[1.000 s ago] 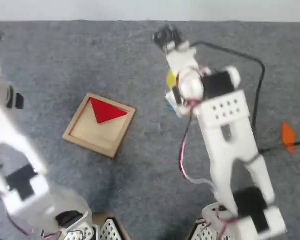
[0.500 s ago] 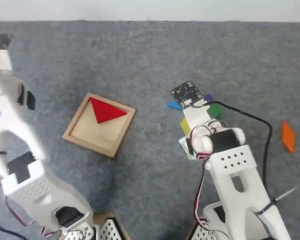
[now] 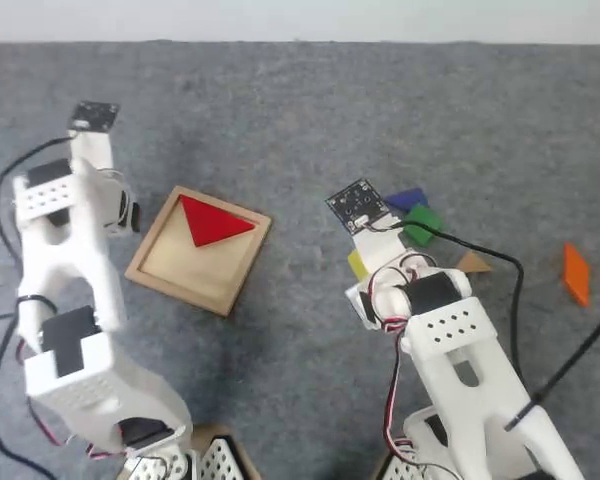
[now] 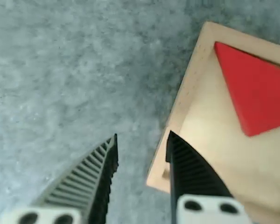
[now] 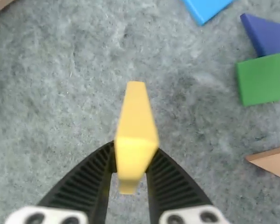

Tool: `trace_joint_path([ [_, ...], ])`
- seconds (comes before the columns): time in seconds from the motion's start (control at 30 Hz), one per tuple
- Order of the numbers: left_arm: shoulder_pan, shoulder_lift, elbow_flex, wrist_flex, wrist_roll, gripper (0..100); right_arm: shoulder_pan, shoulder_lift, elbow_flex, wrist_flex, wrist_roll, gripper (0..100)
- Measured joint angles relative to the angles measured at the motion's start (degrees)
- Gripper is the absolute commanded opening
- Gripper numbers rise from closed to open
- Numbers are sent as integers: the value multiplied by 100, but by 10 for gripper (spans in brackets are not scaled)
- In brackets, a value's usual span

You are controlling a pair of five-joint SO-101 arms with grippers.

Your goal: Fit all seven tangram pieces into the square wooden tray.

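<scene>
The square wooden tray [image 3: 170, 270] lies left of centre with a red triangle [image 3: 212, 222] in its far corner. In the left wrist view my left gripper [image 4: 142, 139] is open at the tray's [image 4: 186, 93] outer edge, one finger over the rim, with the red triangle [image 4: 254, 88] beyond. My right gripper [image 5: 132, 151] is shut on a yellow piece [image 5: 135, 121], held on edge above the carpet. That yellow piece [image 3: 358, 263] peeks out beside the right arm, to the right of the tray.
Loose pieces lie on the grey carpet near the right arm: blue [image 5: 205, 7], purple [image 5: 268, 35], green [image 5: 263, 77] and tan [image 5: 270, 161]. An orange piece [image 3: 576, 272] sits far right. The left arm [image 3: 75, 200] stands close to the tray's left side.
The right arm pulled back from the far side toward the near side with the yellow piece. The left arm swung in from the left edge to the tray's side.
</scene>
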State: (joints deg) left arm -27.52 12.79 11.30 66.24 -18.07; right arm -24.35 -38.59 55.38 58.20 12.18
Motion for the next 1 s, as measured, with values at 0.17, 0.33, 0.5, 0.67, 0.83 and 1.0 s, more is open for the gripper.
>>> trace_joint_path([
  [0.17, -308, 0, 114, -571, 281, 166, 0, 0, 0, 0, 0, 6],
  [0.33, -176, 0, 615, -765, 308, 165, 0, 0, 0, 0, 0, 6],
  [0.5, -62, -9, 1178, -1134, 343, 152, 0, 0, 0, 0, 0, 6],
  [0.67, 123, -53, 1363, -1090, 343, 153, 0, 0, 0, 0, 0, 6],
  [0.83, 809, -404, 1468, -290, 290, 155, 0, 0, 0, 0, 0, 6],
  [1.0, 1565, -993, 1468, 132, 440, 155, 0, 0, 0, 0, 0, 6],
])
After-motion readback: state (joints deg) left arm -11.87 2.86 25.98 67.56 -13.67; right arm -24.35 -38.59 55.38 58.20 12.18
